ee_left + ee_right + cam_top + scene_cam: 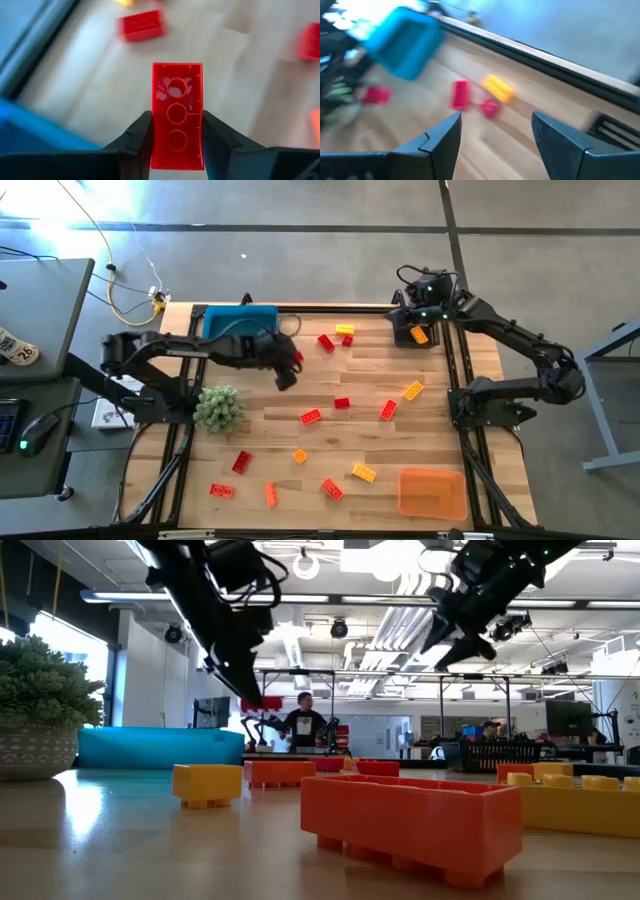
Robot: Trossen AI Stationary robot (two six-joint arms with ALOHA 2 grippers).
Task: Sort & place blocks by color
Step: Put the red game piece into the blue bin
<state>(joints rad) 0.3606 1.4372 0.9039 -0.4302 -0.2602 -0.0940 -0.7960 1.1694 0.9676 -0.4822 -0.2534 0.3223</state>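
Observation:
My left gripper (288,370) hangs above the table's far-left middle, just right of the blue bin (240,320). It is shut on a red block (177,115), which also shows in the low view (262,702). My right gripper (496,120) is raised over the far right part of the table (408,325). It is open, with nothing between its fingers. Several red, orange and yellow blocks lie flat on the wood, among them a red one (326,342) and a yellow one (345,330) near the far edge. My left gripper pinches the red block between its two fingers (140,135), one on each long side (156,131), near the end closest to the wrist. The fingers slant down from the table's left. The block sticks out past the fingertips, its hollow underside toward the wrist camera, lifted clear of the table.
A green fuzzy plant clump (218,408) sits at the left edge. An orange bin (432,492) stands at the near right corner. An orange block (419,335) shows just beside my right gripper. Black rails run along both table sides. Bare wood lies mid-table around (350,370).

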